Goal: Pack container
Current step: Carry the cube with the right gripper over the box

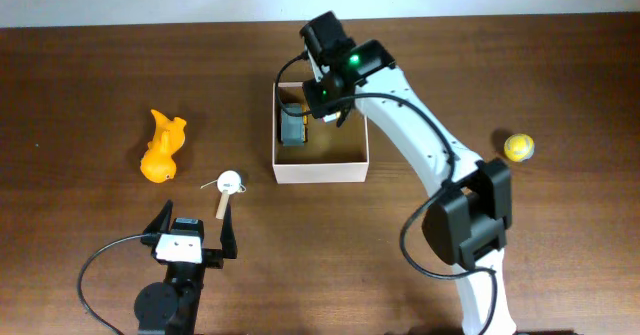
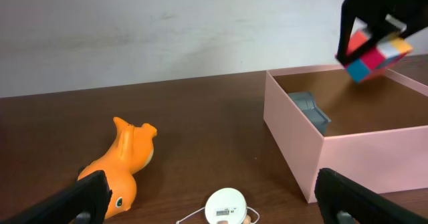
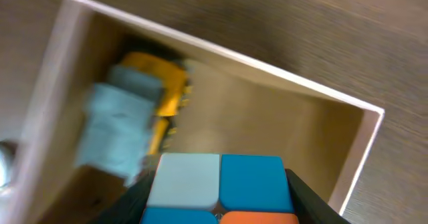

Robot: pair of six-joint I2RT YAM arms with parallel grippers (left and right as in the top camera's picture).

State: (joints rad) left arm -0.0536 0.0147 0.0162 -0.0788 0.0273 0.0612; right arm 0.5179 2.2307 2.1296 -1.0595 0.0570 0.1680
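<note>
The container [image 1: 320, 170], a shallow square box with pink walls and a tan inside, stands at the middle of the table. A grey and yellow toy truck [image 1: 293, 125] lies in its left part. My right gripper [image 1: 325, 93] is above the box's far side, shut on a multicoloured puzzle cube [image 2: 374, 53]. In the right wrist view the cube [image 3: 221, 180] sits between the fingers [image 3: 217, 210] over the box's inside [image 3: 267, 110]. My left gripper [image 1: 190, 237] is open and empty near the front edge.
An orange toy animal [image 1: 163, 145] lies left of the box. A small white disc with a string [image 1: 229, 182] lies in front of my left gripper and shows in the left wrist view [image 2: 224, 207]. A yellow ball [image 1: 518, 147] sits at the right.
</note>
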